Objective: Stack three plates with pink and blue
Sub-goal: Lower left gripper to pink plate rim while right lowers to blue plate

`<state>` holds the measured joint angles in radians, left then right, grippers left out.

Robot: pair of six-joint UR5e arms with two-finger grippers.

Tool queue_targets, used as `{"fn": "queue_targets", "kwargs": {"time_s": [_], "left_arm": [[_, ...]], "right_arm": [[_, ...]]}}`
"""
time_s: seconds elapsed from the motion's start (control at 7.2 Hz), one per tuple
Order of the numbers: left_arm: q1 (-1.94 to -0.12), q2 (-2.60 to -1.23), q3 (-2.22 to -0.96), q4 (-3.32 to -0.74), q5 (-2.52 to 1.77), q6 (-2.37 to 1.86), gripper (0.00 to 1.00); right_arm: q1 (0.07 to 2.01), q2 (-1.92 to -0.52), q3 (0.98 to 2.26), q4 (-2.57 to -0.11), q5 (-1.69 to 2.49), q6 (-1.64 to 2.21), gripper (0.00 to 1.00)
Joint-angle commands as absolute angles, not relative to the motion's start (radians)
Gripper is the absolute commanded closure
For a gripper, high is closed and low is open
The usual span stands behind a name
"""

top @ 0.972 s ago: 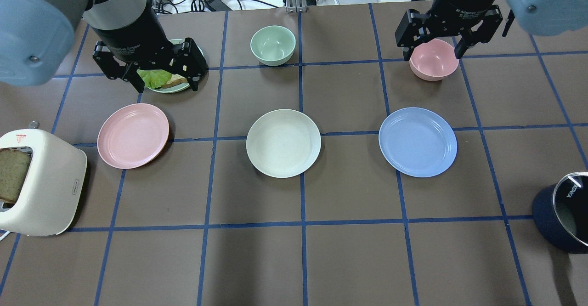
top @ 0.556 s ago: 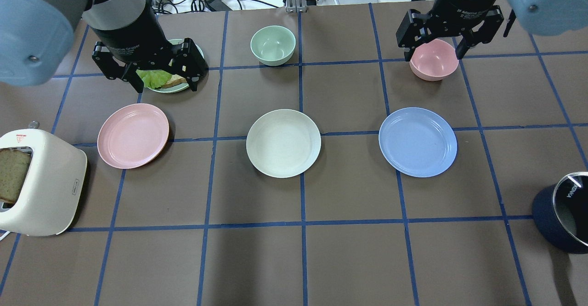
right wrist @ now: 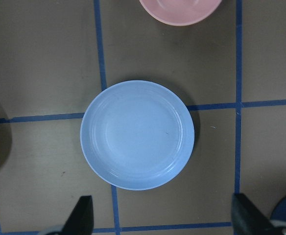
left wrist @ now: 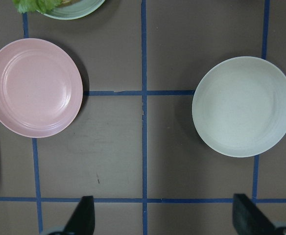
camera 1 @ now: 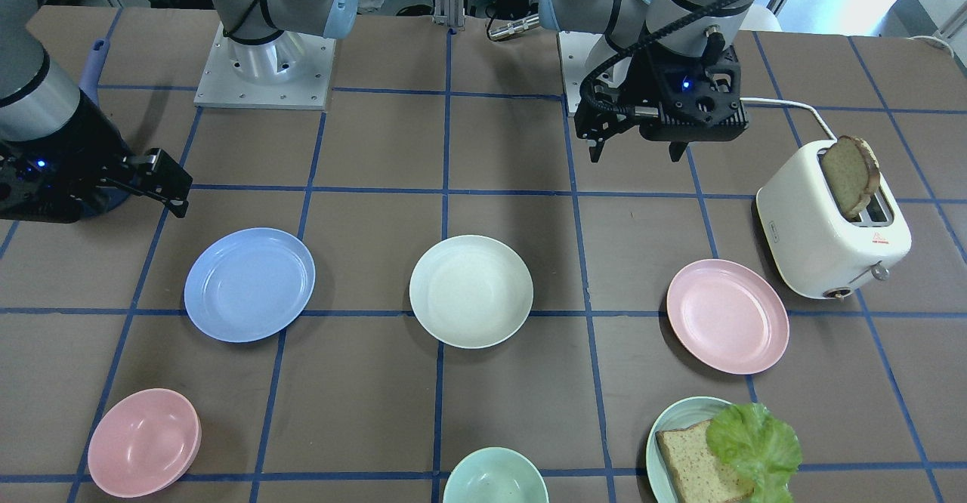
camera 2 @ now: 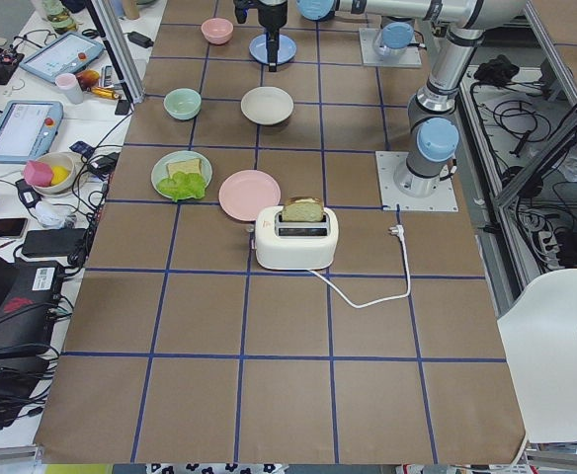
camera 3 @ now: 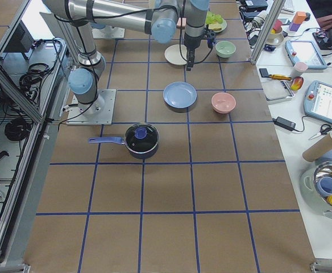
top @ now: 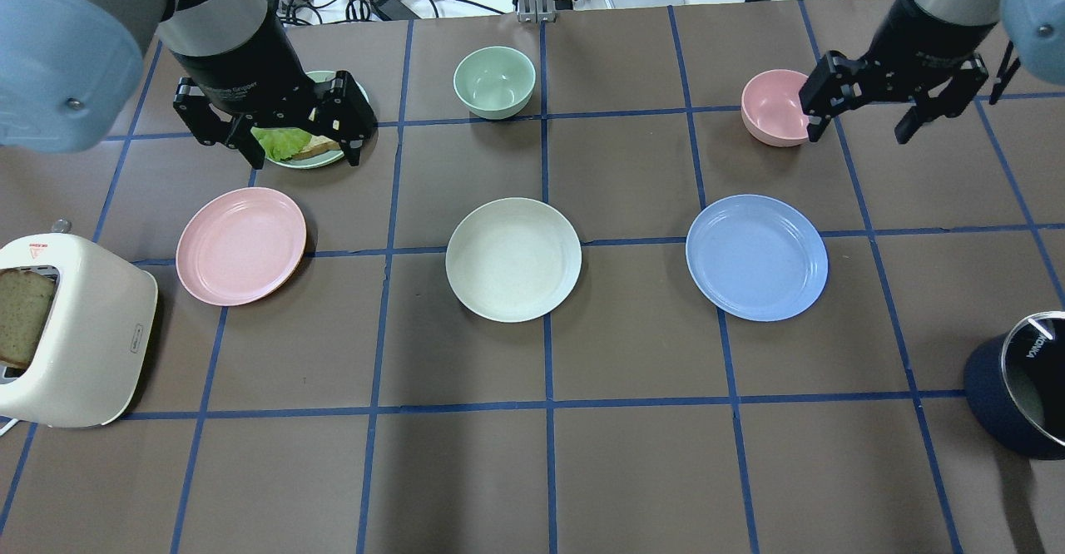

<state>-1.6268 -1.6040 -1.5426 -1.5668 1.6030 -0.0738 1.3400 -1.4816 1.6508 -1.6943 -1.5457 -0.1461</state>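
Observation:
Three equal plates lie in a row on the brown mat: the pale pink plate point(top: 241, 245) on the left, the cream-white plate point(top: 513, 259) in the middle and the light blue plate point(top: 756, 257) on the right. None touch. My left gripper point(top: 304, 155) is open and empty, raised above the gap between the pink and cream plates. Its wrist view shows the pink plate point(left wrist: 34, 87) and the cream plate point(left wrist: 243, 106). My right gripper point(top: 857, 134) is open and empty, raised behind and to the right of the blue plate point(right wrist: 137, 134).
A white toaster point(top: 75, 329) with a bread slice stands at the left edge. A teal plate point(camera 1: 672, 420) with bread and lettuce lies behind the pink plate. A green bowl point(top: 494, 80), a pink bowl point(top: 770, 109) and a dark pot point(top: 1019, 396) are also there.
My right gripper has moved right, from over the pink bowl to beside it. My left gripper has barely moved. The plates have not moved.

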Motion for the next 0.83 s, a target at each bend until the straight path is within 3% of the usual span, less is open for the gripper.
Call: {"fn": "queue_targets", "kwargs": {"time_s": [0.0,0.14,0.42,0.69], "left_arm": [[-1.522,-1.719,-1.595,-1.453,1.601,-0.064,0.0],[-1.482,-1.788,-1.645,-1.337,1.605,-0.048,0.0],[-1.448,-1.932,-1.716,-1.101,1.618,0.004,0.03],[-1.439,-2.041,-1.733,-1.057,1.679,0.031,0.09]], "right_arm": [[1.244,-1.456,1.904,-2.038,-1.539,-0.223,0.0],[1.214,-1.422,1.964,-2.121,-1.475,-0.229,0.0],[1.181,-1.318,1.965,-2.132,-1.425,-0.235,0.0],[1.18,-1.234,1.968,-2.248,-1.425,-0.261,0.0]]}}
